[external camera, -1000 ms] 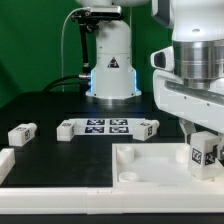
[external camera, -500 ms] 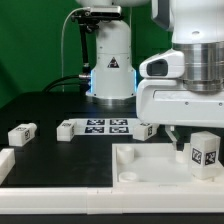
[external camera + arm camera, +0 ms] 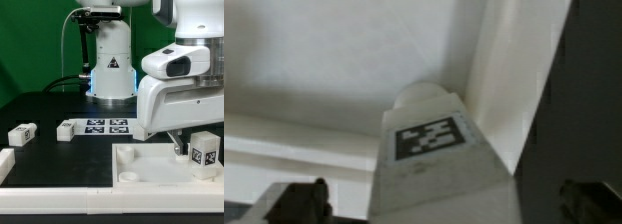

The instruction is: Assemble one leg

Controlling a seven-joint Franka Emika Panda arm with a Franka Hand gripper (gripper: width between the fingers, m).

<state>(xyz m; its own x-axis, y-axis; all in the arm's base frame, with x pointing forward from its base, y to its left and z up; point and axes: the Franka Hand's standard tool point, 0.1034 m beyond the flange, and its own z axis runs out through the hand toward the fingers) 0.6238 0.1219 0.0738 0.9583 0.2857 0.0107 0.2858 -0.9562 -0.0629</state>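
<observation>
white leg (image 3: 206, 152) stands on the board (image 3: 150, 162) at four o'clock; we judge it placed, gripper (image 3: 441, 203) spread apart, tightening left.

Exterior camera sits low over the table (image 3: 45, 105), facing the arm's base (image 3: 110, 62), with the wrist looming close at the exterior view's right. Wrist camera peers down, tight on the leg (image 3: 432, 140) and white board (image 3: 331, 60), which both views share.

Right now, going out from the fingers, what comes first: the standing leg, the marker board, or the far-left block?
In the exterior view, from the fingers:
1. The leg, right beside them.
2. The marker board, in the middle.
3. The block, far left.
</observation>
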